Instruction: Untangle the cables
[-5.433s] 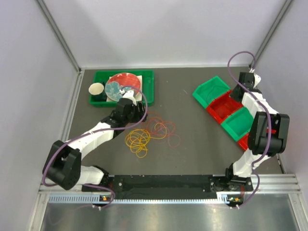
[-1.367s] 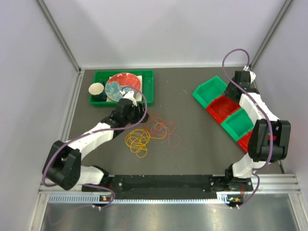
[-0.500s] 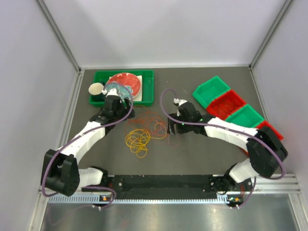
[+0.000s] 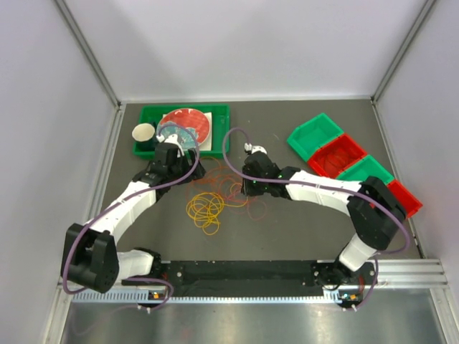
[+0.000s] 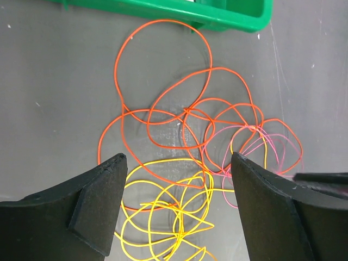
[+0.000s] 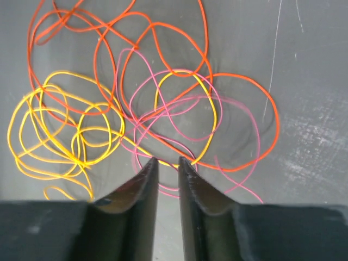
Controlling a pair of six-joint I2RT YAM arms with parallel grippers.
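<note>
Grey worktop (image 4: 301,229): cables (image 4: 206,208) all one tangle, none separated; left jaws released wide, right jaws nearly closed, grasp impossible to tell.

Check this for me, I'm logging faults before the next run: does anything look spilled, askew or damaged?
Only the cables stand out: orange, yellow and pink loops lie snarled over one another on the table near the green tray. Nothing looks spilled or broken.
</note>
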